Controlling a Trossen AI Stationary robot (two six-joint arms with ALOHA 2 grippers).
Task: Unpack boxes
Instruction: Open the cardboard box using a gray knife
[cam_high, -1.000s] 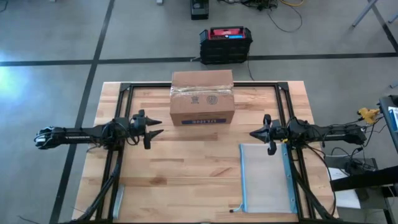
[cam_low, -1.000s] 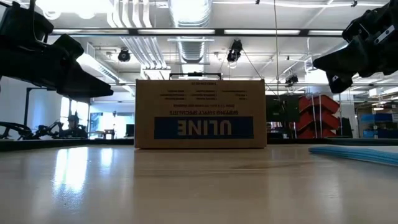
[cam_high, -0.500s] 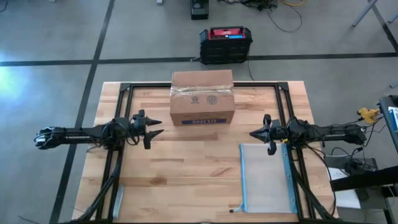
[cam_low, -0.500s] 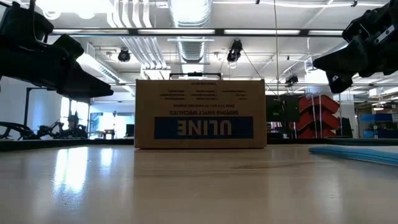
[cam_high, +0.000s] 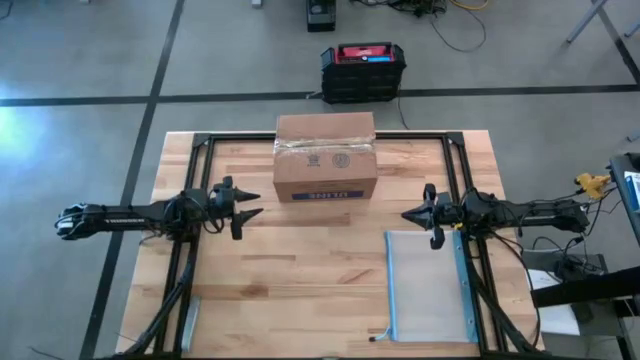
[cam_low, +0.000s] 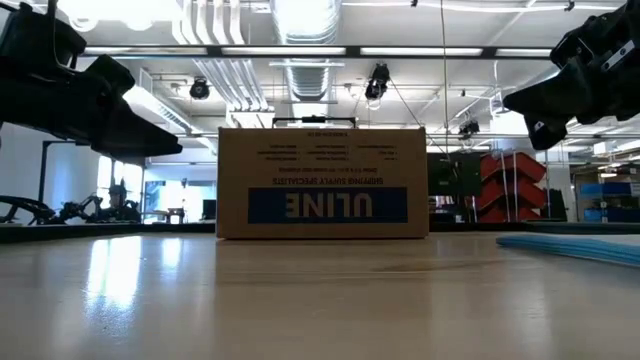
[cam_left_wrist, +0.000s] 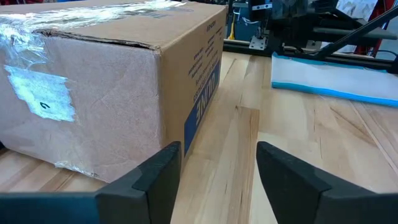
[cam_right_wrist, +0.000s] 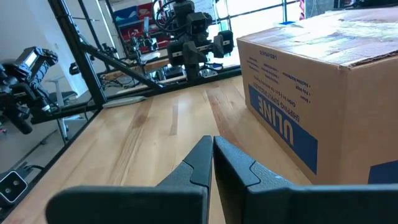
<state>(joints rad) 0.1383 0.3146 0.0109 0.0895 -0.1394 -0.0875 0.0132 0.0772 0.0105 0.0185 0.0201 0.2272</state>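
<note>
The brown cardboard box (cam_high: 325, 158) with the blue ULINE label (cam_low: 327, 205) stands upside down at the table's far middle, its taped top (cam_left_wrist: 106, 15) closed. My left gripper (cam_high: 258, 213) hovers open to the box's left and a little nearer, above the table; in its wrist view its fingers (cam_left_wrist: 155, 177) stand apart over bare wood. My right gripper (cam_high: 406, 213) hovers shut to the box's right, its fingers (cam_right_wrist: 211, 163) pressed together. Neither touches the box.
A clear zip pouch with blue edges (cam_high: 428, 285) lies flat on the table's near right. A black crate with a red top (cam_high: 363, 70) stands on the floor beyond the far edge. A black metal frame (cam_high: 200, 142) borders the table.
</note>
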